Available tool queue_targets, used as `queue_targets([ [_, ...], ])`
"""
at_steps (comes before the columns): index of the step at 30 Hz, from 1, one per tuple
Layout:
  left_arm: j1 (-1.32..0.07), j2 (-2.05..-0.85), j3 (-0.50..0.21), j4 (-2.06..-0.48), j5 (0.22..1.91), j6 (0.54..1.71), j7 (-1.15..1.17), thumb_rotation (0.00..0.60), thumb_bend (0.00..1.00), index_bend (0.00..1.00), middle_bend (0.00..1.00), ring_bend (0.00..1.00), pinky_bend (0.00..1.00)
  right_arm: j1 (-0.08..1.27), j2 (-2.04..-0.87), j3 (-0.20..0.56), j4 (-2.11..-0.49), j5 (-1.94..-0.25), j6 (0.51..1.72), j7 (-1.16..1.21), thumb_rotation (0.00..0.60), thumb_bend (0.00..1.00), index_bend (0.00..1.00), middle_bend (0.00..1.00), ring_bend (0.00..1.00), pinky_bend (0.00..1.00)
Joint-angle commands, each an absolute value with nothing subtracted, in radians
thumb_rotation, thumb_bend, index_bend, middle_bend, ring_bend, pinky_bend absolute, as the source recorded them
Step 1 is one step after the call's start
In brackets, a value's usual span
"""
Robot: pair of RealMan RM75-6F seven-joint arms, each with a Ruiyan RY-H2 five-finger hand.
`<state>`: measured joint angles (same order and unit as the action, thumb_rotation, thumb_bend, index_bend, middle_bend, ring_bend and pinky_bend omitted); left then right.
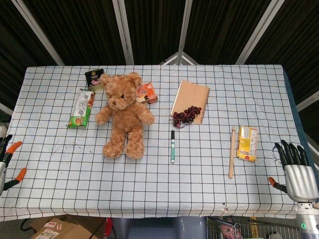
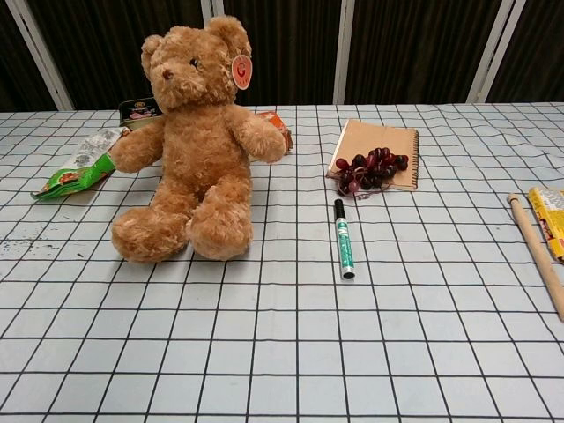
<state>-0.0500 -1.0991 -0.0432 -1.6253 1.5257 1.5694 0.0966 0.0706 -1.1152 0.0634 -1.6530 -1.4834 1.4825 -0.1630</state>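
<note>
At the lower right of the head view the right hand (image 1: 298, 172) hangs off the desk (image 1: 209, 189) edge, fingers apart and holding nothing; nearest lie the yellow packet (image 1: 247, 143) and wooden stick (image 1: 232, 152). The left hand (image 1: 7, 162), lower left, is mostly cropped, but it is open and holding nothing. A sideways reach would likely roll the stick away.

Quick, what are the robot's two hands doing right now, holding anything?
Left hand: only partly in view at the table's edge; open, holding nothing.
Right hand: open, fingers apart, holding nothing, near the yellow packet.
</note>
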Motion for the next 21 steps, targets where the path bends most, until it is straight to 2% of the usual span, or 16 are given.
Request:
queue_targets([
  [1, -0.050, -1.100, -0.042, -1.625, 1.527, 1.567, 0.098, 0.600, 0.43, 0.18, 0.02, 0.00, 0.00, 0.070, -1.112, 0.063, -1.655, -1.480, 1.479, -0.162, 0.600, 0.17, 0.02, 0.00, 0.00, 0.00],
  [21, -0.061, -1.107, -0.034, -1.628, 1.535, 1.541, 0.107, 0.600, 0.43, 0.17, 0.04, 0.00, 0.00, 0.065, -1.106, 0.061, -1.652, -1.475, 1.477, -0.140, 0.600, 0.17, 0.02, 0.00, 0.00, 0.00],
])
